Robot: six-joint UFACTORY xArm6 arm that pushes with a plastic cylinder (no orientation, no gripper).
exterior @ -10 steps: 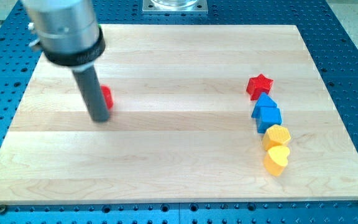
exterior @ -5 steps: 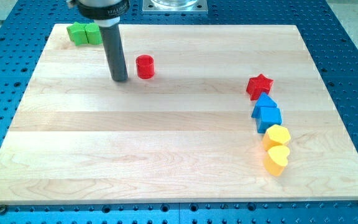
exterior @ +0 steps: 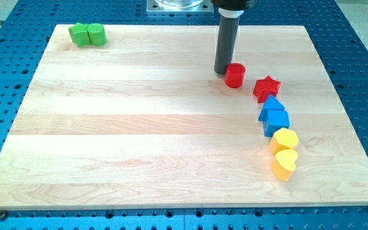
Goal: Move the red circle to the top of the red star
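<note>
The red circle (exterior: 235, 75) stands on the wooden board, up and to the left of the red star (exterior: 267, 88), with a small gap between them. My tip (exterior: 223, 71) rests on the board right at the circle's upper left side, touching or nearly touching it. The dark rod rises straight up from there to the view's top edge.
Two blue blocks (exterior: 273, 115) lie just below the red star, then a yellow hexagon (exterior: 286, 138) and a yellow heart (exterior: 284, 163) in a line toward the view's bottom. Two green blocks (exterior: 87, 34) sit at the board's top left corner. The board (exterior: 139, 140) lies on a blue perforated table.
The tip has swept from the board's left to the right, pushing the red circle with it, from the left-middle to just beside the red star. The other blocks have not moved.
</note>
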